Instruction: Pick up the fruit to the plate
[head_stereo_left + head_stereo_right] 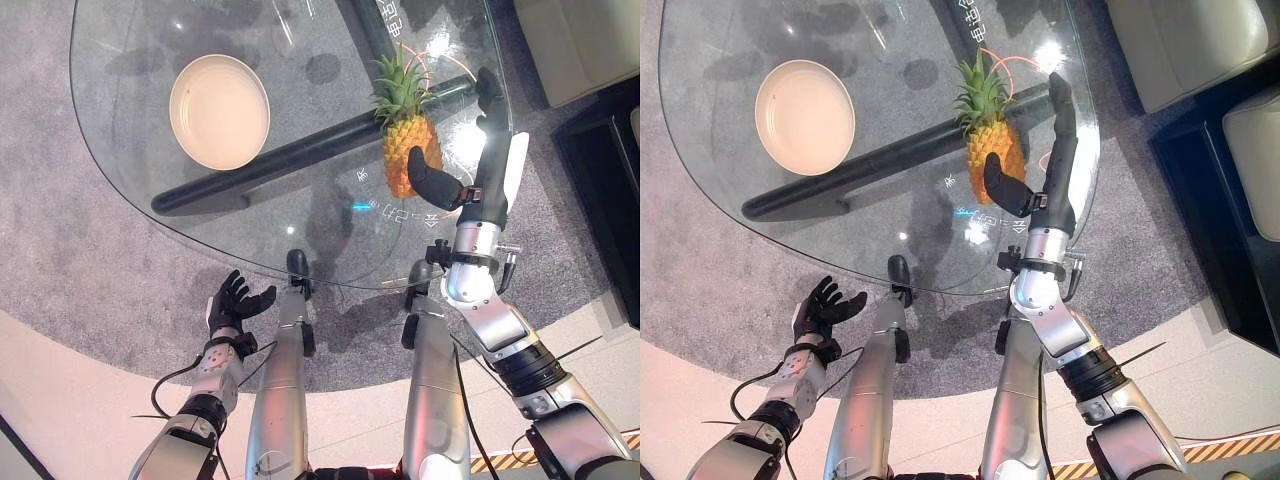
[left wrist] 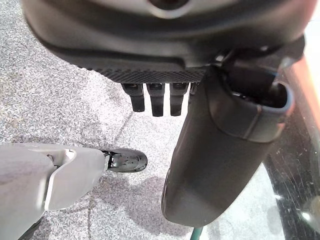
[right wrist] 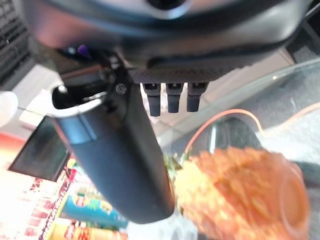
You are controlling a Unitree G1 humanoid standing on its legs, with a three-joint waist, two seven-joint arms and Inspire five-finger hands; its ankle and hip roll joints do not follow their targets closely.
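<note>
We see the pineapple (image 1: 410,150) lying on the glass tabletop (image 1: 120,180), crown pointing away from us, just left of our right hand (image 1: 485,175), whose fingers (image 1: 490,100) are straight and hold nothing, thumb (image 1: 432,185) over its base, plate (image 1: 219,111) well leftward.

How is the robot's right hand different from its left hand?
The right hand is over the clear glass table, beside the orange pineapple with green leaves; the left hand is off the table, over the grey carpet. The right hand's fingers are straight with the thumb by the pineapple; the left hand's fingers are loosely spread near nothing. Both are dark, open and holding nothing.
</note>
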